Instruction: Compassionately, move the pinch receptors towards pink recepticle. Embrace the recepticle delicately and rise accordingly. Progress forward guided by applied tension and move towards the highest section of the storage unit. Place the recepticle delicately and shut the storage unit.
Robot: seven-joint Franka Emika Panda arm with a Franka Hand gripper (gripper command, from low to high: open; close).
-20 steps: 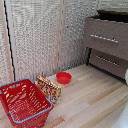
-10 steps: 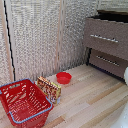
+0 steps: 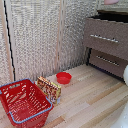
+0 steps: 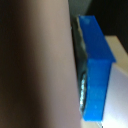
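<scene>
Pressing blue fingertip against pink cup | jaws holding cup | dresser partly cropped

Dresser: dark brown wood, matt, w/ silver metal bar handles, slight sheen. Floor: pale wood planks, smooth, satin finish. Basket: red plastic lattice, glossy. Red bowl: smooth, looks plastic, mild gloss. Back wall: pale woven/ribbed panels, matt, rough-looking texture. Box by basket: printed cardboard or packet, can't tell which. Wrist view: blue fingertip pad smooth matt plastic; pink cup surface smooth, matt, blurred close-up.
</scene>
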